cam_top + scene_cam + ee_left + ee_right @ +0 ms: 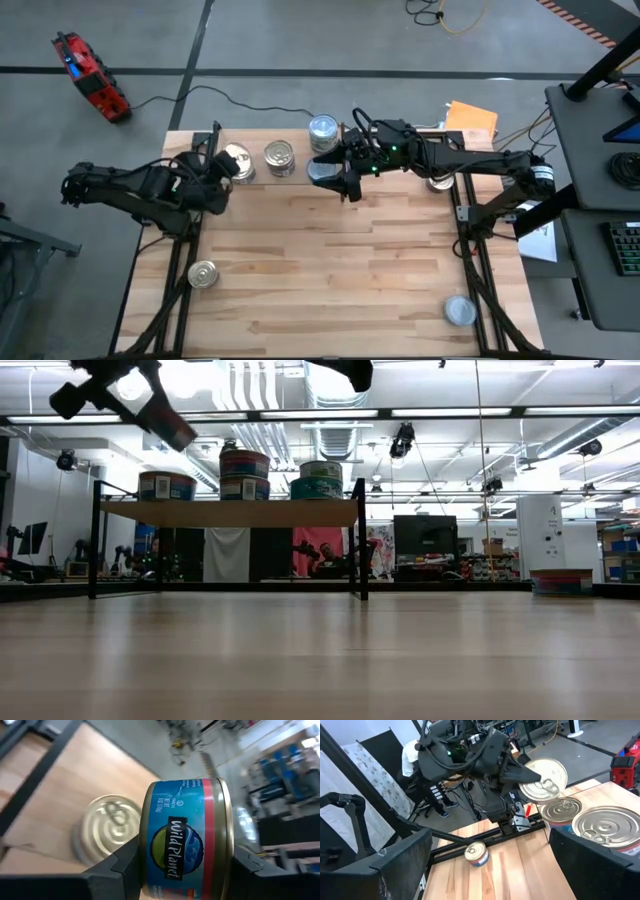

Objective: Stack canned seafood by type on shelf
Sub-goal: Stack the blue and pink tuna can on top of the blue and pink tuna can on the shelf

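My left gripper [226,166] is at the shelf's left end, shut on a tin [184,832] of canned seafood with a blue and red label and a golden lid [546,779], held up in the air. The shelf [230,512] is a light-wood board in a black frame at the table's far edge. It carries several tins [245,474], some stacked two high. My right gripper [336,178] hovers open near the shelf's right end, its fingers [395,862] wide apart and holding nothing. My left gripper pinches the tin between its two fingers, one finger on the lid [532,776] and the other on the opposite flat end [150,855]. The tin lies on its side across the fingers, its label facing the wrist camera. It is lifted clear of shelf and table.
A golden-lidded tin [203,274] stands on the table near the left front, and a silver-lidded one [460,310] near the right front. Another tin [440,183] shows under my right arm. The middle of the tabletop [330,260] is bare wood.
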You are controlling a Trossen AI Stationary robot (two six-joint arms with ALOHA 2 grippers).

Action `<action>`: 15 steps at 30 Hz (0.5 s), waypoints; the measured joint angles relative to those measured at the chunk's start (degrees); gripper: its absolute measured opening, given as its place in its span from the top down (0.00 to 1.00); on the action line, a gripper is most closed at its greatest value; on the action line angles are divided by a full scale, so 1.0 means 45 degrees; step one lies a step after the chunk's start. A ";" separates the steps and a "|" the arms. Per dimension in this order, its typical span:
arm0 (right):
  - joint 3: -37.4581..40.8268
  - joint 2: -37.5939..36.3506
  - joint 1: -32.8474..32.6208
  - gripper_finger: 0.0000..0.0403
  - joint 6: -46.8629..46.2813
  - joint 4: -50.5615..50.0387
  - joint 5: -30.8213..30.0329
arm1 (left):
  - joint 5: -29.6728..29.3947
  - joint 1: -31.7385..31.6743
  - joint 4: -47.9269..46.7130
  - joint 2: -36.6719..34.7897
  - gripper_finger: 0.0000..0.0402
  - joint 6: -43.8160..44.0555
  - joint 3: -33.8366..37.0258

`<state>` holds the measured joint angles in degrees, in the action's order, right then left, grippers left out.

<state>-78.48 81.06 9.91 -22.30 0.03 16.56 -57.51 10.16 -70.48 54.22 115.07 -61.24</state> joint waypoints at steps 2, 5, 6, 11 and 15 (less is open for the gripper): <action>0.0000 0.0000 0.0000 0.02 0.0098 0.0001 0.0000 | 0.0600 -0.0405 -0.0175 0.0088 0.58 0.0001 -0.0004; 0.0000 0.0001 0.0000 0.02 0.0131 -0.0003 0.0000 | 0.1064 -0.0809 -0.0364 0.0156 0.58 -0.0235 -0.0002; 0.0000 0.0005 0.0000 0.02 0.0135 -0.0009 0.0005 | 0.1138 -0.0897 -0.0495 0.0128 0.58 -0.0347 -0.0004; 0.0000 0.0005 0.0000 0.02 0.0130 -0.0038 0.0034 | 0.1388 -0.1269 -0.0922 -0.0032 0.58 -0.0399 -0.0004; 0.0000 0.0005 0.0000 0.02 0.0195 -0.0043 0.0033 | 0.1373 -0.1565 -0.0926 0.0002 0.58 -0.0463 -0.0003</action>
<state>-78.48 81.08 9.91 -21.42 -0.16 16.71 -51.33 3.12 -74.65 54.22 112.99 -61.25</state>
